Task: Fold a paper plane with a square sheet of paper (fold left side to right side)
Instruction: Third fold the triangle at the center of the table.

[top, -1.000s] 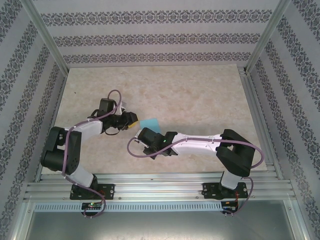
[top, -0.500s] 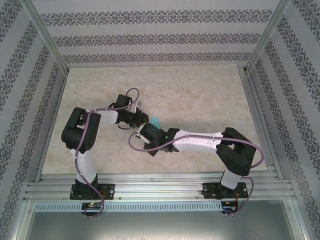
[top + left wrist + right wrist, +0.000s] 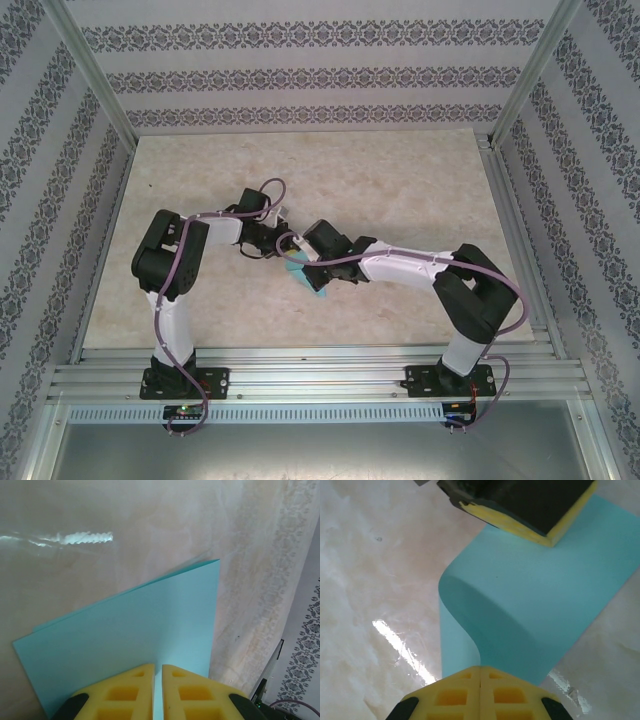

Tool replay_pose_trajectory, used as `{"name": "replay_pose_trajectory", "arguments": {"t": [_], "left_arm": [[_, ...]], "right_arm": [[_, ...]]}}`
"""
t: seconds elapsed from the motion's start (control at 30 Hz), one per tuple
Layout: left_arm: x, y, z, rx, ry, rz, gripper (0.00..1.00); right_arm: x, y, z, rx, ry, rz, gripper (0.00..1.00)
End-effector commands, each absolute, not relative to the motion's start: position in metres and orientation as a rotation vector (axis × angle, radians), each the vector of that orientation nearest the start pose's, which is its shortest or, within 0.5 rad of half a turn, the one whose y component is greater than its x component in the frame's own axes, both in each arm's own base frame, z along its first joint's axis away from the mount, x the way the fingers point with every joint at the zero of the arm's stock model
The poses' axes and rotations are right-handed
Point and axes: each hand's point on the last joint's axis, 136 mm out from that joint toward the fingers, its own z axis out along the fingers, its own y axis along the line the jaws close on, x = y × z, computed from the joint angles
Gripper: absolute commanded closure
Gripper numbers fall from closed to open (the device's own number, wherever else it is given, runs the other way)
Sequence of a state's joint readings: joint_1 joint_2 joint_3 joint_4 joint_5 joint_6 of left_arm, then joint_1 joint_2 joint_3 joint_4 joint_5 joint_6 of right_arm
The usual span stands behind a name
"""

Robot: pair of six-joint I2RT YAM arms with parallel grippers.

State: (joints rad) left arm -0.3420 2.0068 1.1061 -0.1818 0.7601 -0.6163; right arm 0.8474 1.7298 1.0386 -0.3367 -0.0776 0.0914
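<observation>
The right gripper [image 3: 480, 671], yellow foam fingers pressed together, pinches the curled-over thin light-blue sheet of paper [image 3: 545, 595]. The left gripper [image 3: 530, 517] presses down on its far side above the glossy marbled worktop [image 3: 375, 570].

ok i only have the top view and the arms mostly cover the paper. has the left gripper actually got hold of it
observer: no. in the left wrist view the left gripper is pressing down on top of the paper, jaws nearly together.
operator: is the fold flat
observer: no. the right wrist view shows the top layer arching over in a soft round bend, with no crease.
operator: and the right gripper
observer: the right gripper is shut, jaws together right at that bend. the paper is pinched between them.
</observation>
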Motion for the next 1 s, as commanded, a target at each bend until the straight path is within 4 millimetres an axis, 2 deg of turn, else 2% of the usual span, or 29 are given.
{"name": "replay_pose_trajectory", "arguments": {"t": [0.0,0.13,0.4,0.97], "left_arm": [[0.350,-0.253,-0.001,-0.081,2.865,-1.220,0.87],[0.351,-0.255,-0.001,-0.077,2.866,-1.214,0.87],[0.349,-0.256,-0.002,-0.072,2.874,-1.206,0.88],[0.347,-0.256,-0.008,-0.082,2.887,-1.191,0.89]], "right_arm": [[0.267,0.323,0.044,-0.931,2.516,0.547,1.00],[0.274,0.318,0.036,-0.853,2.560,0.620,1.00],[0.282,0.314,0.022,-0.791,2.611,0.650,1.00],[0.290,0.294,0.020,-0.704,2.626,0.610,1.00]]}}
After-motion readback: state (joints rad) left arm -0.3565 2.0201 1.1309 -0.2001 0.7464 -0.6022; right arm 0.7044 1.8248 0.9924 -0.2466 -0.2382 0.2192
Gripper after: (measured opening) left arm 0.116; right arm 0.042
